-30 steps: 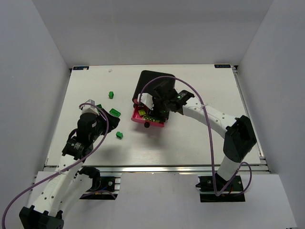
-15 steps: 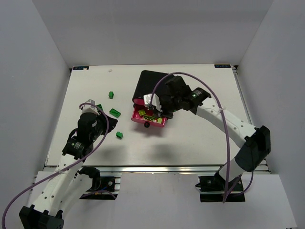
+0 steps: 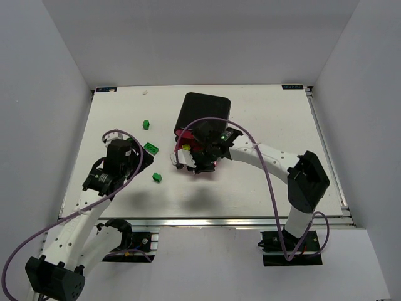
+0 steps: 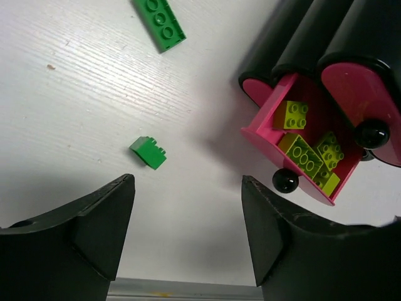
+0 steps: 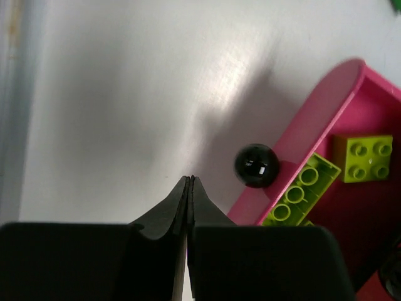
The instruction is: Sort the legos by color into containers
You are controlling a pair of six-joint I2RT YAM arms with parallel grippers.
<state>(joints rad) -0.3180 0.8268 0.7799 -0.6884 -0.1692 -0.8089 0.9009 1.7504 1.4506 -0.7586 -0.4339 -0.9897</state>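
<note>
Near the drawer front: right claw [image 5: 190,180], over the open drawer [image 5: 326,106] a second ago, is now drawn back, pressed shut on nothing, tips just short of the black knob [image 5: 257,166]. Left arm has barely moved; left claw [image 4: 188,185] is spread wide, holding nothing, above the counter [image 3: 263,119]. Drawer contents: yellow-green legos [image 4: 304,157]. Drawer stands pulled out of the black casing [image 3: 203,106]. Loose on the counter, dark green legos — one small [image 4: 149,153] just ahead of the left claw, one long [image 4: 160,22] farther off, a third [image 3: 146,124] well apart. Right arm is bent low across the drawer, hiding most of it from above.
</note>
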